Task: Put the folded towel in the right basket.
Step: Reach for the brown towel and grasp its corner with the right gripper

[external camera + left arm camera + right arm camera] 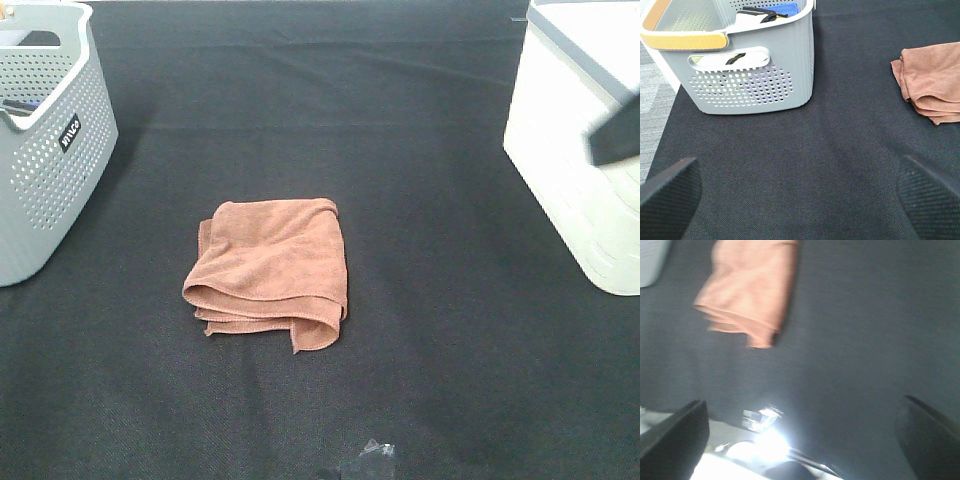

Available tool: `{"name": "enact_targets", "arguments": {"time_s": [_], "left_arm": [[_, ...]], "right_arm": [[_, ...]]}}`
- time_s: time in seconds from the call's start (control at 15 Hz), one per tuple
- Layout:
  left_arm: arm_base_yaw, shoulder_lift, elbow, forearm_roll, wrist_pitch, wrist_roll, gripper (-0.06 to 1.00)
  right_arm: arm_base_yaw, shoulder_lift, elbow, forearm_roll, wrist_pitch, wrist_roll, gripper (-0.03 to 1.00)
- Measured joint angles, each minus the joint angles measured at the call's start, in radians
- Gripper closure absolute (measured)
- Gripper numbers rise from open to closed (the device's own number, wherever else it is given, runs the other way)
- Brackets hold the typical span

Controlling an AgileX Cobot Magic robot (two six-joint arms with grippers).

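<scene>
Both spread wide, left tool (800, 196) and right tool (802, 436) — only overhead shows the right basket (575, 150).

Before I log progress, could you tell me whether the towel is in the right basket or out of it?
Out. The folded towel lies on the black mat, well apart from the white right basket.

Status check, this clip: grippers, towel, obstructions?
Left gripper open, empty. Right gripper open, empty. Folded towel flat on the mat, untouched. Nothing between it and the right basket.
</scene>
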Motion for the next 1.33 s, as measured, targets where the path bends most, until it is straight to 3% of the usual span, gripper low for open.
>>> {"name": "enact_targets", "arguments": {"time_s": [0.2,0.27,0.33,0.4,0.53,0.87,1.33], "left_arm": [[0.0,0.0,0.0,0.0,0.0,0.0,-0.05],[0.0,0.0,0.0,0.0,0.0,0.0,-0.05],[0.0,0.0,0.0,0.0,0.0,0.0,-0.05],[0.0,0.0,0.0,0.0,0.0,0.0,-0.05],[0.0,0.0,0.0,0.0,0.0,0.0,-0.05],[0.0,0.0,0.0,0.0,0.0,-0.001,-0.05],[0.0,0.0,0.0,0.0,0.0,-0.003,-0.05]], "right_arm": [[0.007,0.181,-0.021,0.177,-0.026,-0.104,0.0],[0.049,0.296,-0.06,0.215,-0.072,-0.127,0.0],[0.049,0.296,-0.06,0.215,-0.072,-0.127,0.0],[0.104,0.398,-0.115,0.232,-0.111,-0.131,0.0],[0.203,0.679,-0.308,0.265,-0.156,-0.132,0.0],[0.222,1.167,-0.615,0.31,-0.161,-0.125,0.0],[0.221,1.325,-0.693,0.417,-0.093,-0.123,0.0]]}}
